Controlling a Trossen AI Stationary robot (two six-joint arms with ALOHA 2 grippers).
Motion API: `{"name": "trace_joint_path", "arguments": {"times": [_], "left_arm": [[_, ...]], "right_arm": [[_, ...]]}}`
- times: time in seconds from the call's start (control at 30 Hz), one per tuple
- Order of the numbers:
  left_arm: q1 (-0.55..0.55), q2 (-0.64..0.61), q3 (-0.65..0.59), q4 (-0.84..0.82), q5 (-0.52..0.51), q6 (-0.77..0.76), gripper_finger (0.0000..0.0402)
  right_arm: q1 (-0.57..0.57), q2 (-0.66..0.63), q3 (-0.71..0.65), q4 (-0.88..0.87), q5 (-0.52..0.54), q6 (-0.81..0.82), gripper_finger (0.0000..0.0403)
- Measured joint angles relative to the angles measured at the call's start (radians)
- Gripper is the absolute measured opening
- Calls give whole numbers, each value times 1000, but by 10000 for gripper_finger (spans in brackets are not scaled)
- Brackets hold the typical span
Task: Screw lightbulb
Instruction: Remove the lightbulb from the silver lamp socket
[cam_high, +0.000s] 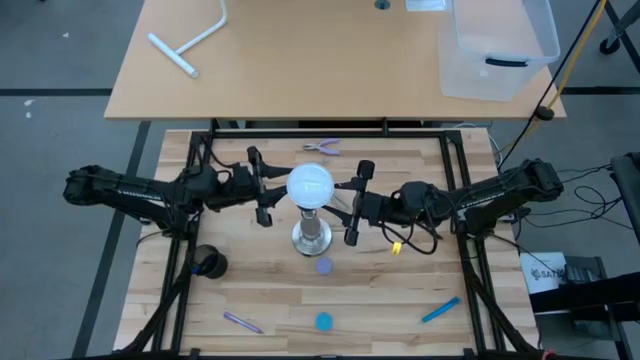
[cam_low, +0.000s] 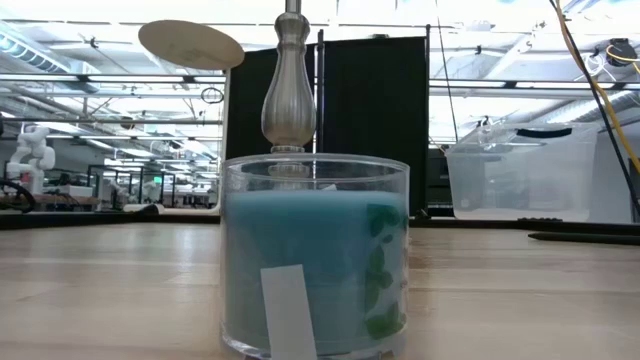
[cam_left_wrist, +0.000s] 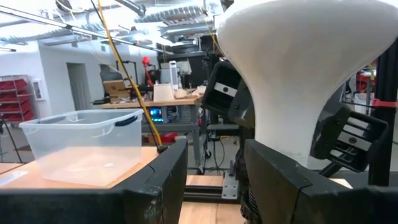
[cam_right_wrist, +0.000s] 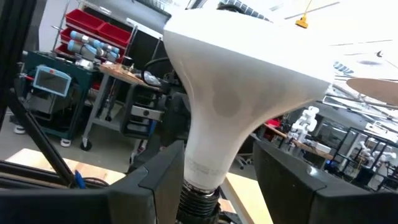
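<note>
the left gripper (cam_high: 262, 188) and right gripper (cam_high: 356, 203) flank the lightbulb (cam_high: 309, 186), fingers spread on either side of it — neither visibly clamped. the bulb sits atop the silvery stand (cam_high: 311, 236) mid-table. a glass candle jar (cam_low: 315, 255) holds blue wax. a clear bin (cam_high: 497, 46) sits on the far table — contents unclear. pliers (cam_high: 322, 148) lie near the far edge.

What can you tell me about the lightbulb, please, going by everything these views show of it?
The lightbulb is a white, frosted-looking globe that narrows to a paler neck and a ribbed, threaded metal screw base. It stands upright, globe uppermost, directly over the silvery stand near the table's middle. The left gripper and the right gripper flank it closely from opposite sides. How deep the base sits in the socket cannot be seen.
</note>
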Motion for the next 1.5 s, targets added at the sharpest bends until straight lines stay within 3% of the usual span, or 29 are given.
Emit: {"name": "trace_joint_path", "arguments": {"times": [1.5], "left_arm": [[-8, 18, 0, 29, 47, -22, 163]], "right_arm": [[-49, 43, 0, 92, -1, 25, 185]]}}
